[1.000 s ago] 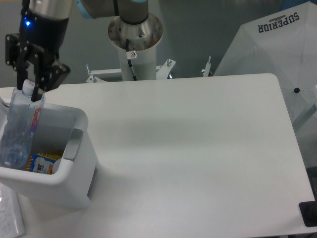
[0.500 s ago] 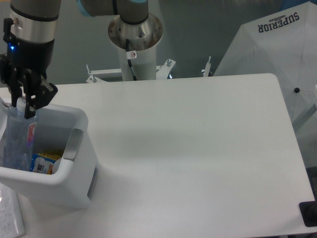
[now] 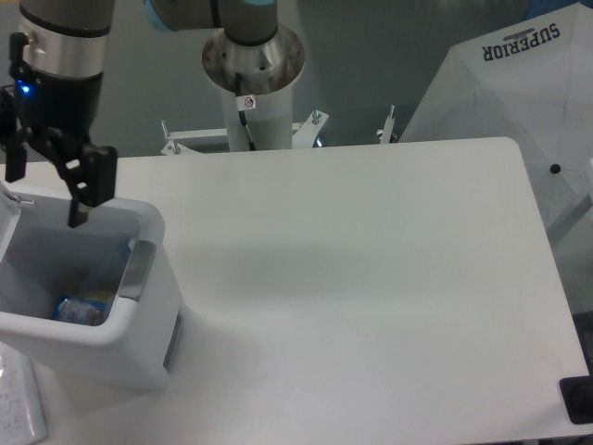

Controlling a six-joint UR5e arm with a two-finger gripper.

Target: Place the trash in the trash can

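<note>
The white trash can (image 3: pixel 139 345) with a grey side panel stands at the table's left edge. My gripper (image 3: pixel 44 197) hangs over its back rim, open and empty, with the fingers spread wide. The clear water bottle (image 3: pixel 108 269) lies inside the can as a blurred translucent shape against the right wall. Something with blue and yellow print (image 3: pixel 78 310) lies at the bottom of the can. I cannot make out the crumpled white wrapper wad.
The arm's base column (image 3: pixel 253 74) stands behind the table's back edge. A white umbrella (image 3: pixel 519 102) lies off the right side. A white flat object (image 3: pixel 18 408) sits at the front left corner, and a black object (image 3: pixel 579 399) at the front right.
My gripper has opened and let go of the bottle. The bottle has dropped from upright at the can's left side down into the can.
</note>
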